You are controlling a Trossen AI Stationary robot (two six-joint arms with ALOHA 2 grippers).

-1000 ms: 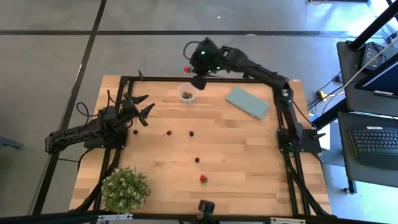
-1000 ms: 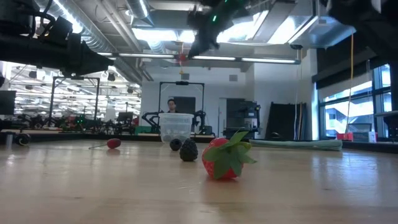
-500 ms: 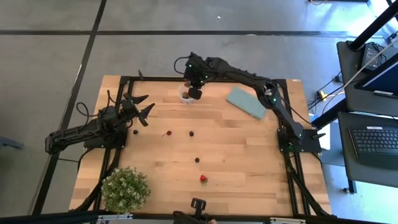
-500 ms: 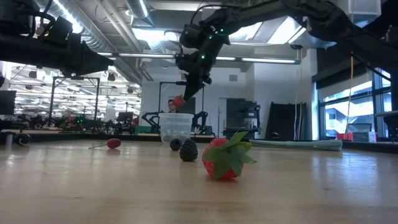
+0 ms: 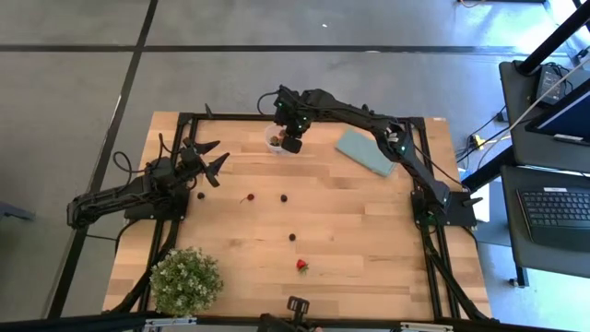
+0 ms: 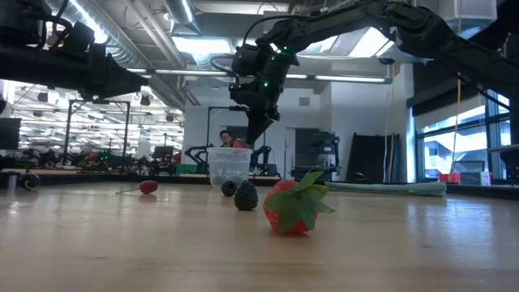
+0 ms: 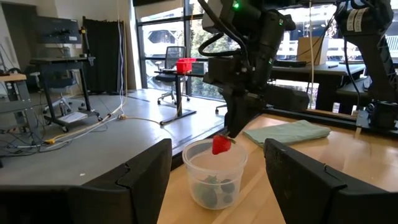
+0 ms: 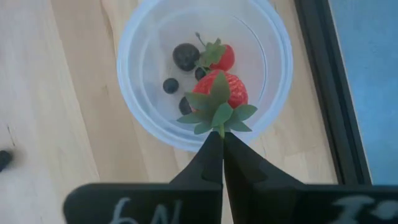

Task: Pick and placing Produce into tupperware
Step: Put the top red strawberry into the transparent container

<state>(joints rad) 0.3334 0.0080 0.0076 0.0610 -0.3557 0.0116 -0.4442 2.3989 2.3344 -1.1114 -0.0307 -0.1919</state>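
The clear round tupperware cup (image 5: 277, 140) (image 8: 146, 93) stands near the table's far edge with a small strawberry (image 8: 222, 57) and dark berries (image 8: 185, 56) on its bottom. My right gripper (image 5: 289, 138) (image 8: 219, 138) hangs over the cup's mouth, shut on a red strawberry (image 8: 222, 88) (image 7: 221, 145). More produce lies on the wood: a strawberry (image 5: 301, 266) (image 6: 292, 204), dark berries (image 5: 284, 196) (image 5: 292, 237) (image 6: 246, 196), and a red piece (image 5: 249, 196). My left gripper (image 5: 212, 162) waits open near the left edge. My right gripper pinches the strawberry's green leafy cap (image 8: 219, 118) between its two fingertips, coming from above and pointing down. The red fruit hangs below the fingers, lifted clear, at the level of the cup's rim (image 7: 214, 148) and inside its opening.
A flat teal rectangular piece (image 5: 366, 151) lies right of the cup. A leafy potted plant (image 5: 186, 279) stands at the near left corner. A dark berry (image 5: 201, 195) lies close to my left gripper. Black frame rails run along the table's edges (image 5: 230, 117).
My right gripper, carrying the strawberry, has come from high beyond the table's far edge toward the near side and down, ending low over the cup's mouth. It has stayed shut. The strawberry now hangs at the cup's rim.
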